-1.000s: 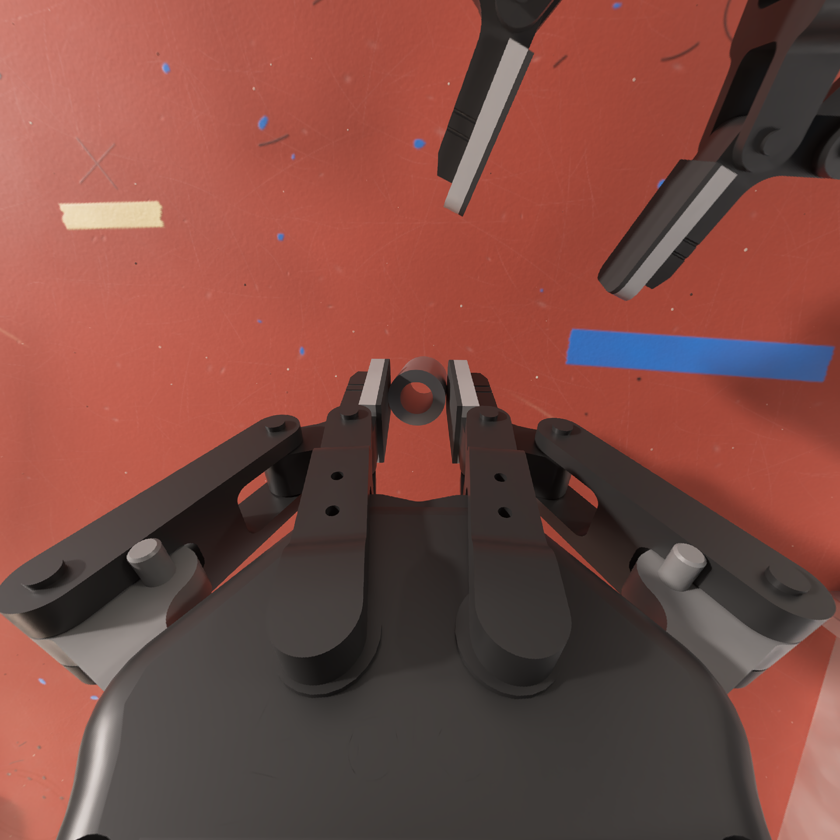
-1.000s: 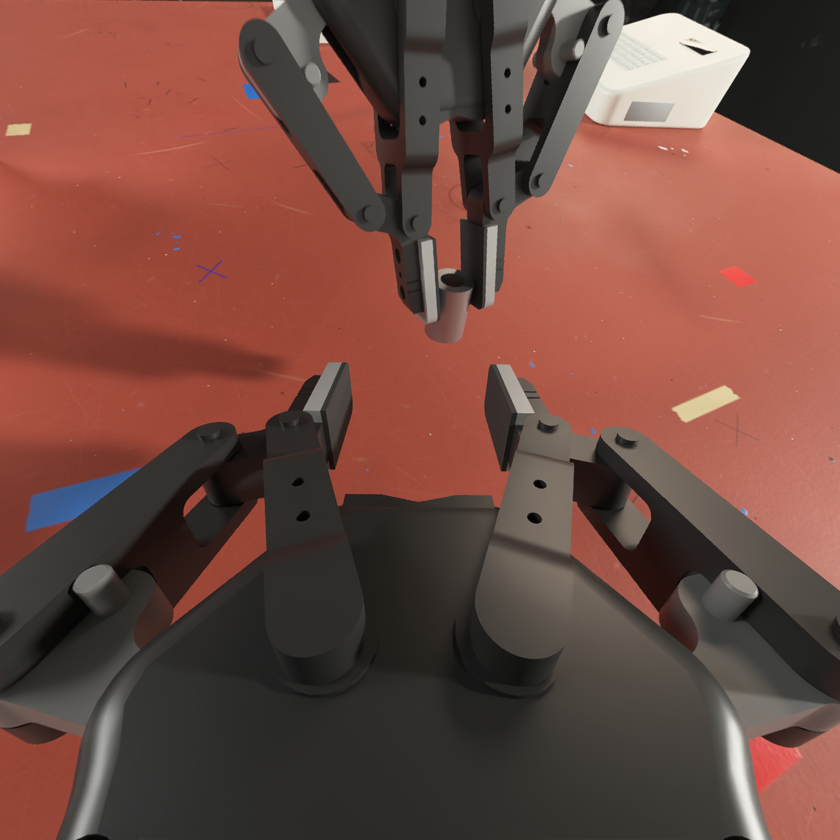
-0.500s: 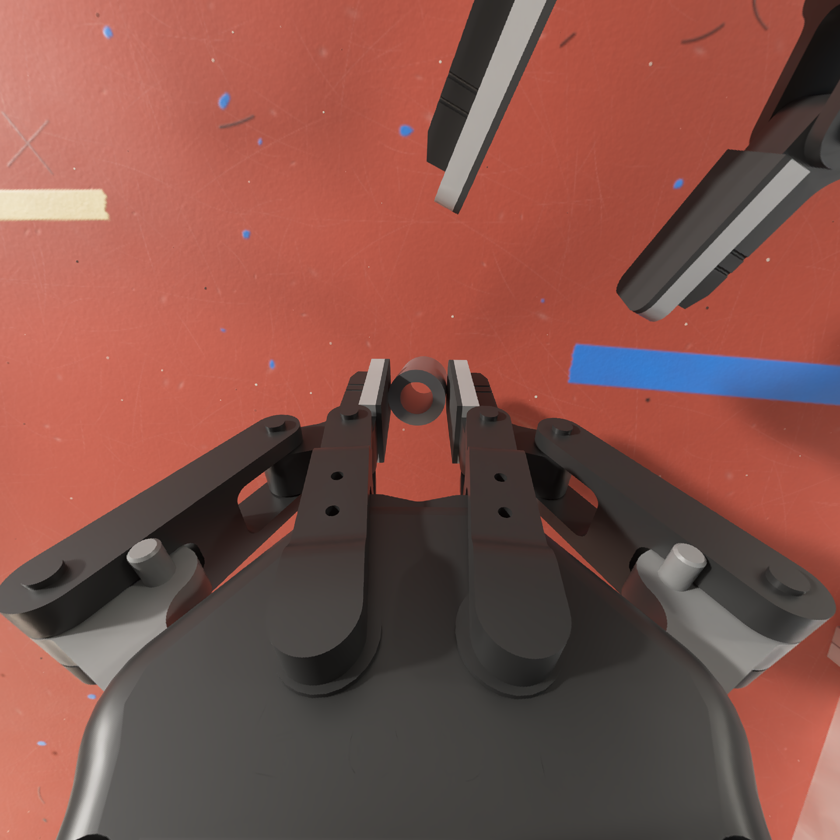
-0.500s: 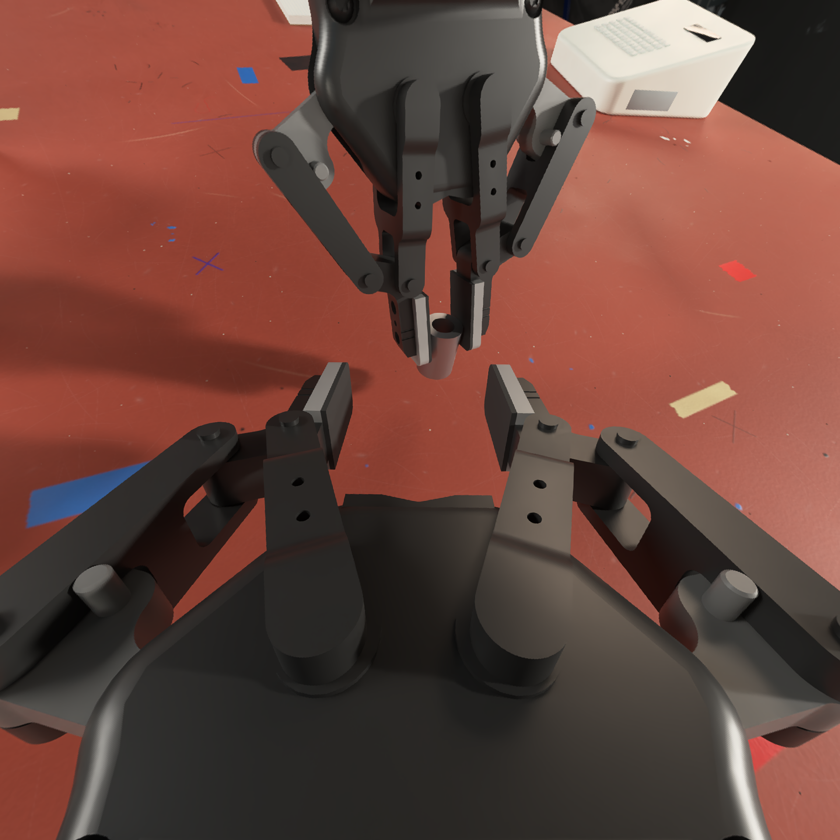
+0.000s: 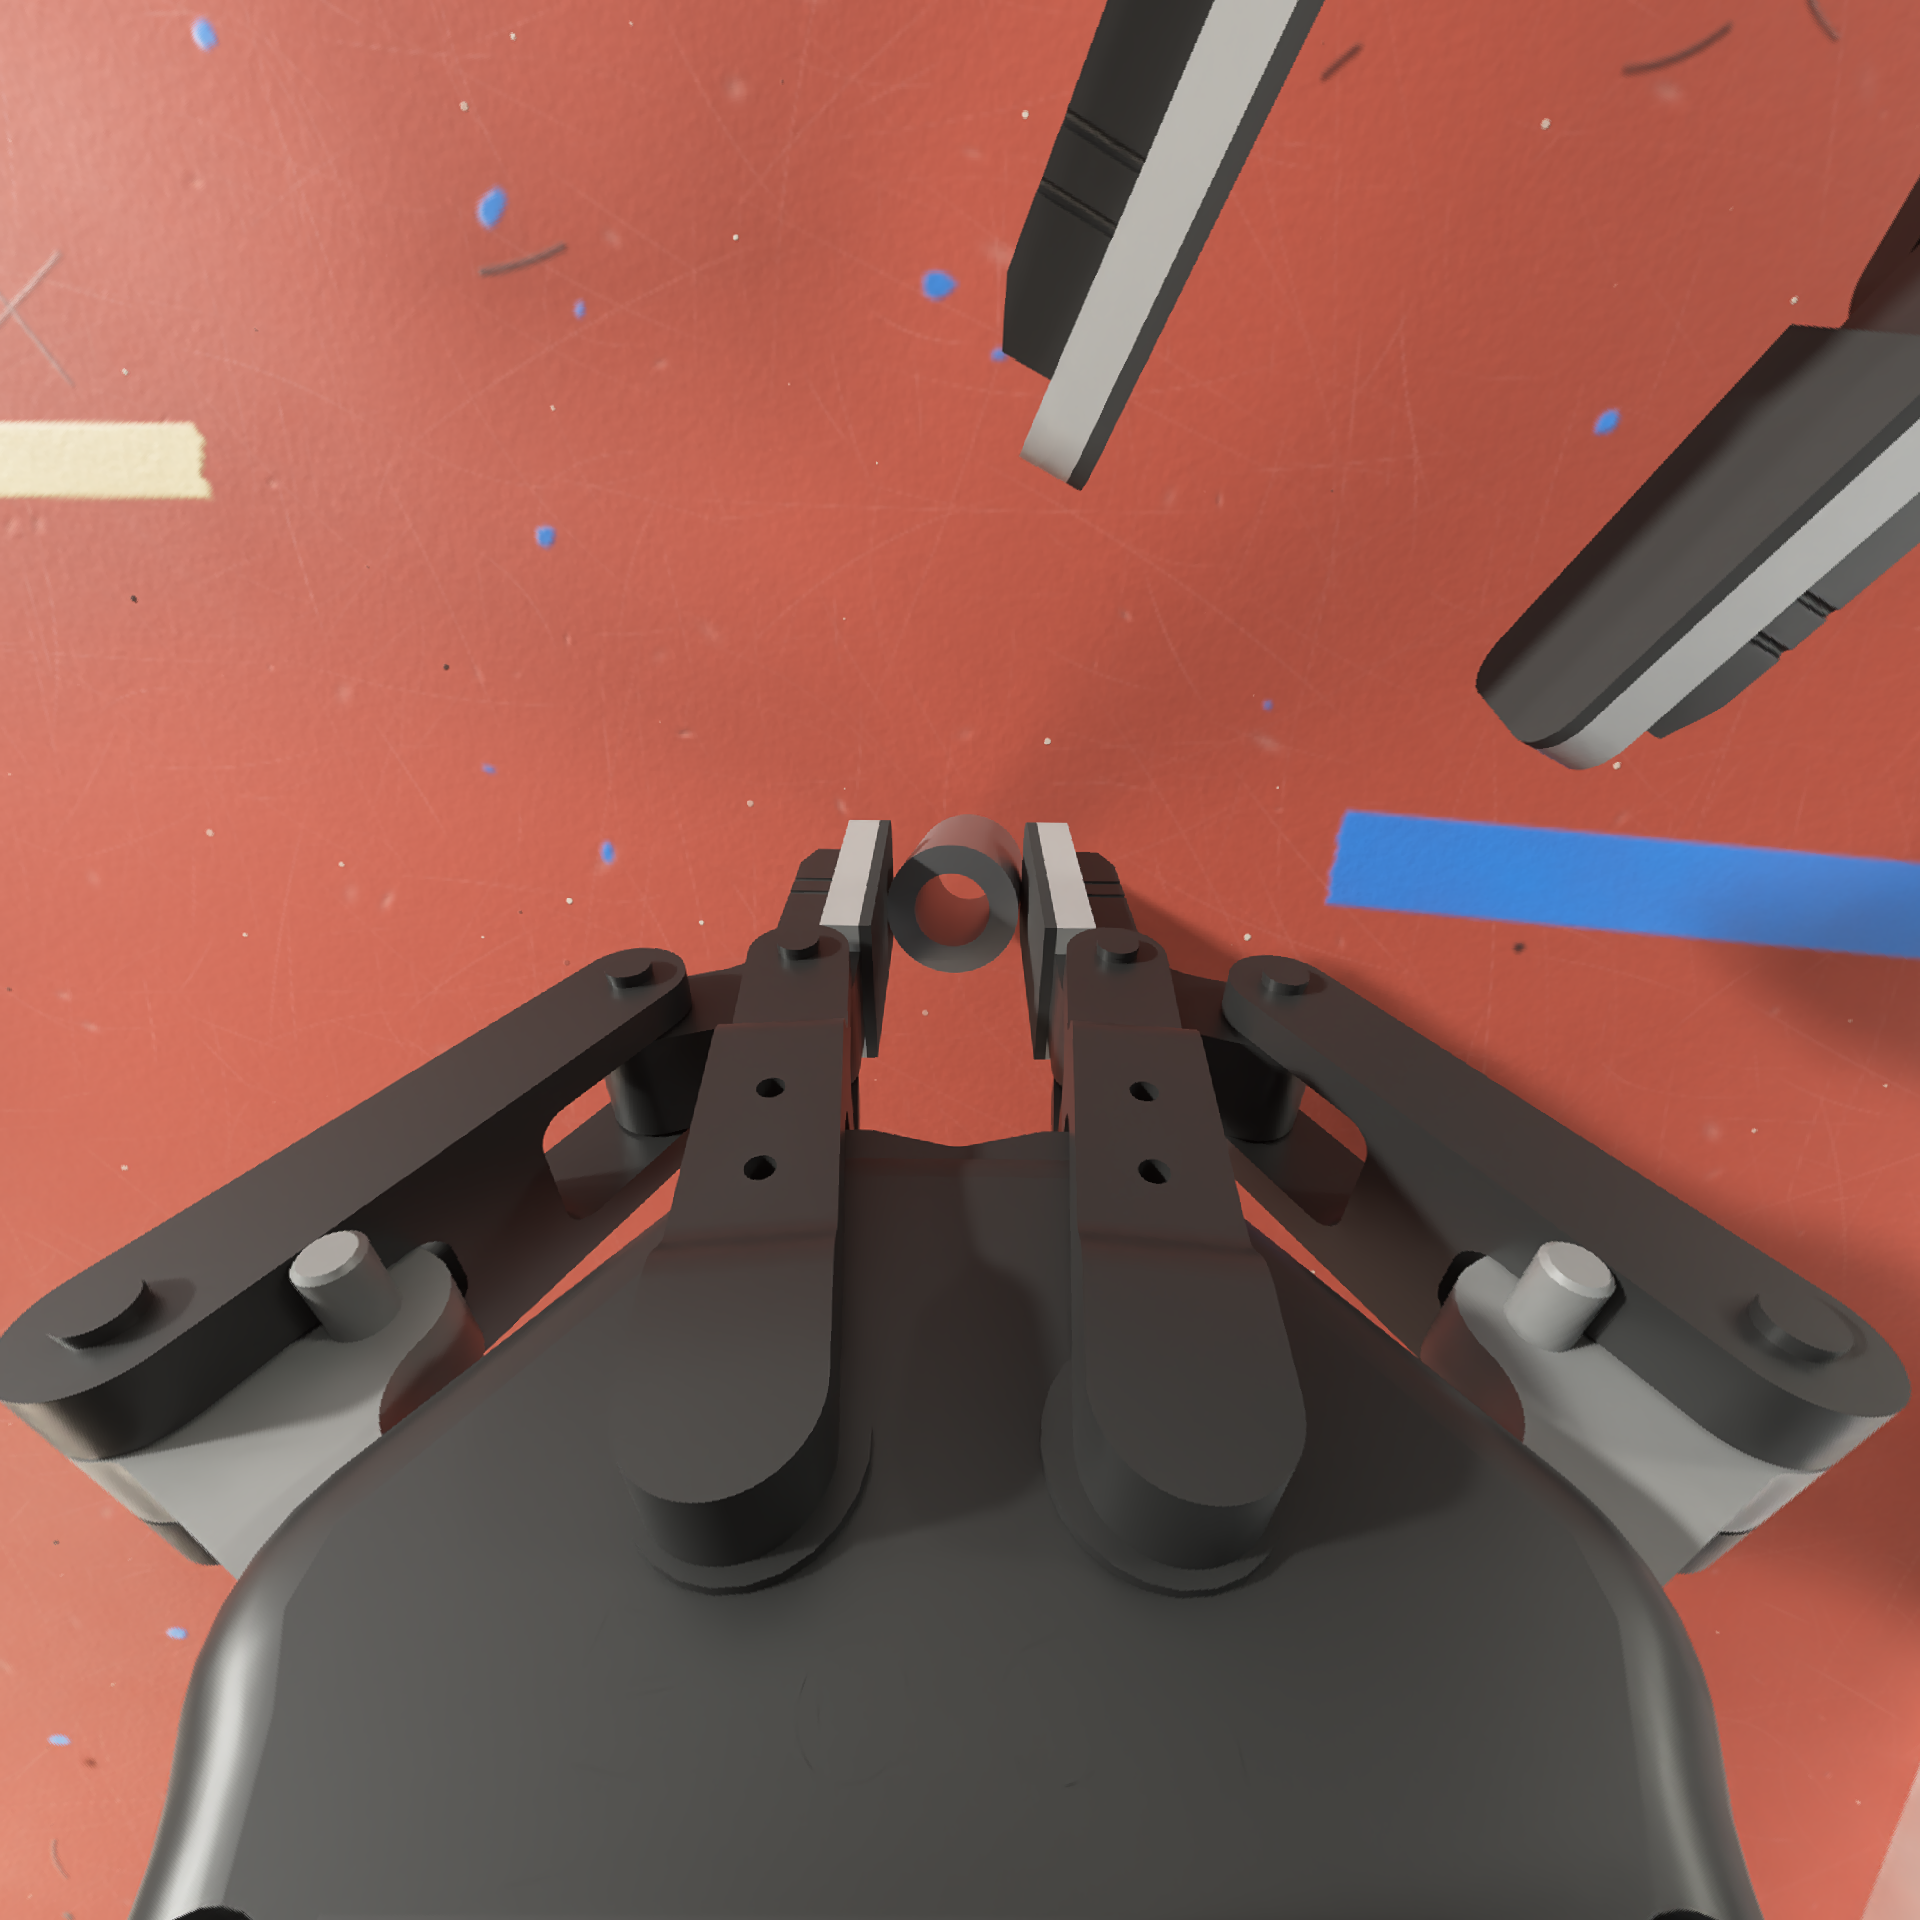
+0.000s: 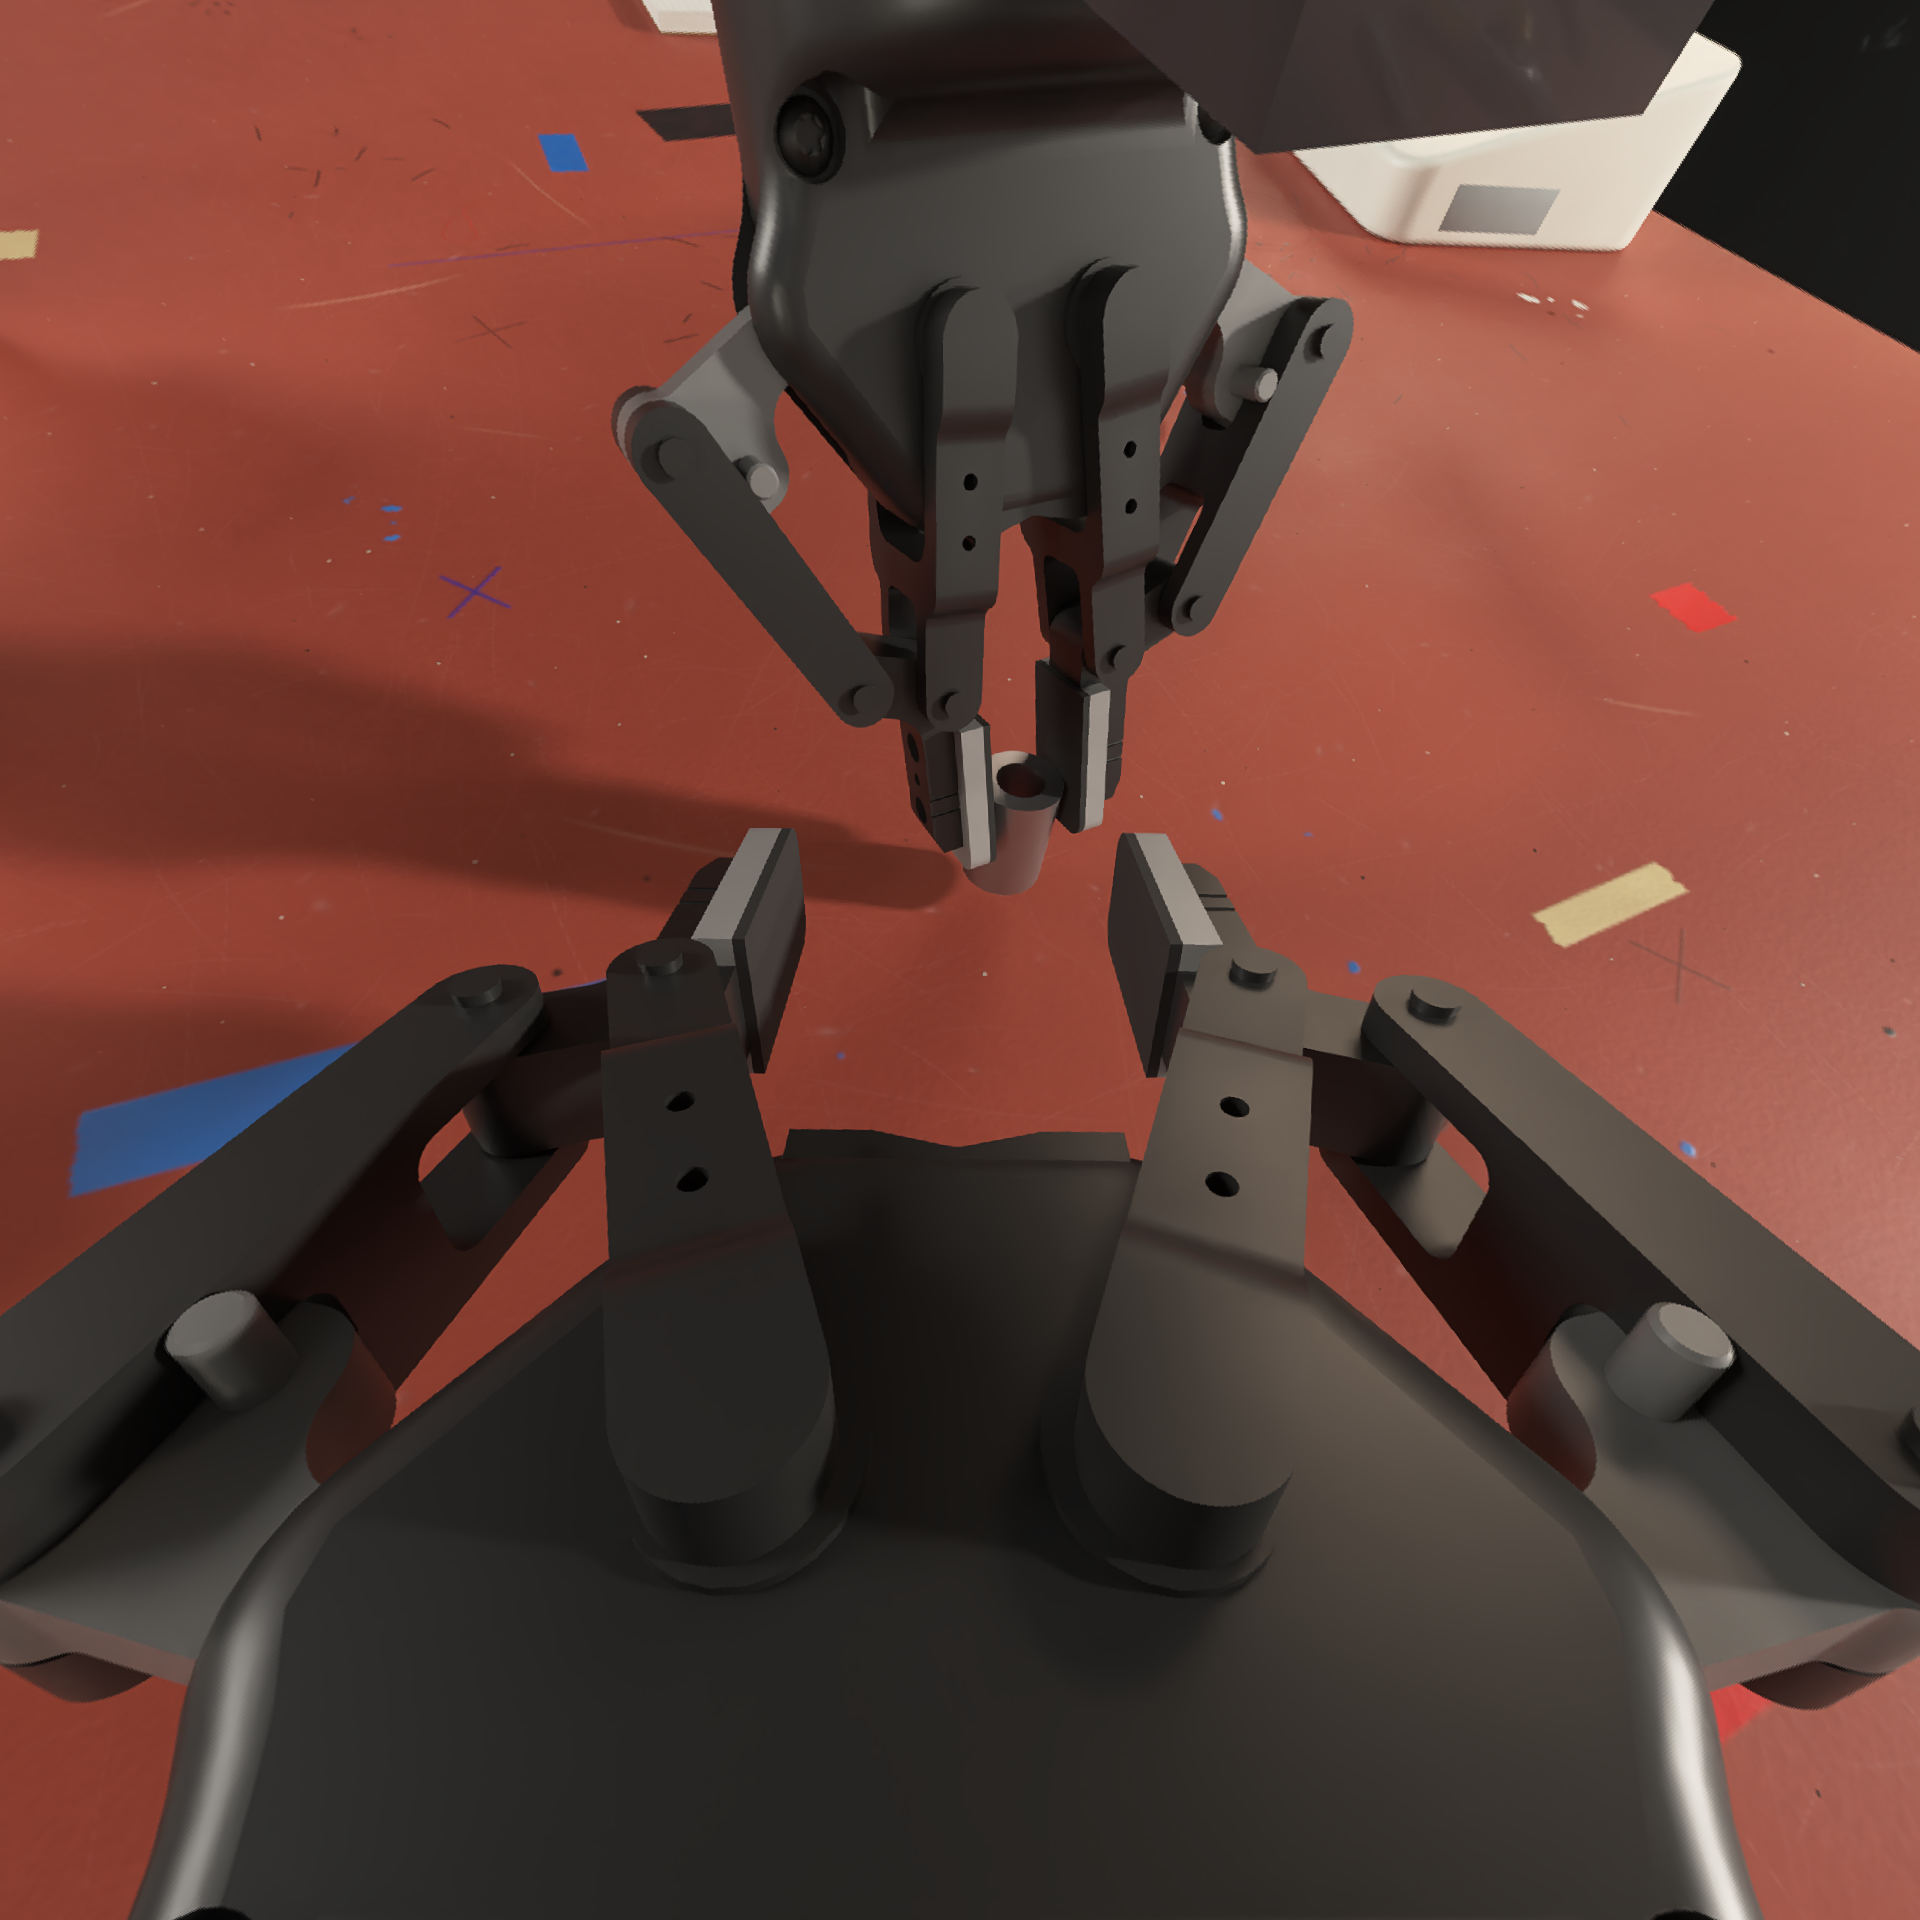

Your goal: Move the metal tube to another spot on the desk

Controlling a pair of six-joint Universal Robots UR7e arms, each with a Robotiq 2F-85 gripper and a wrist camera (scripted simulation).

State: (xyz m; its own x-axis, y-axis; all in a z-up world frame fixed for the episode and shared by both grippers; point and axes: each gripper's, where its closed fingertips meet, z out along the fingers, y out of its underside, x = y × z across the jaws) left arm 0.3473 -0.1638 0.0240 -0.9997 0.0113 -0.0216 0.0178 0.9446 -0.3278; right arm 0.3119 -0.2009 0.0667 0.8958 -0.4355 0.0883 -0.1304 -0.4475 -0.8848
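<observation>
A short grey metal tube [image 5: 954, 940] stands upright between the pads of my left gripper [image 5: 954, 894], which is shut on it. In the right wrist view the left gripper [image 6: 1023, 805] hangs straight down and holds the tube [image 6: 1013, 847] very low over the red desk [image 6: 1455, 727]. The tube's shadow meets its lower end, and I cannot tell whether it touches the desk. My right gripper [image 6: 961, 914] is open and empty, just in front of the tube. Its two fingers [image 5: 1122, 260] show at the top right of the left wrist view.
A blue tape strip [image 5: 1621, 883] lies right of the tube and a beige strip [image 5: 104, 459] to the left. In the right wrist view a white box-shaped device [image 6: 1507, 197] stands at the back right by the desk's edge, with a red patch [image 6: 1688, 608] nearby.
My left gripper has come down toward the desk with the tube in it, and closer to the right gripper. The right gripper has stayed open and in place.
</observation>
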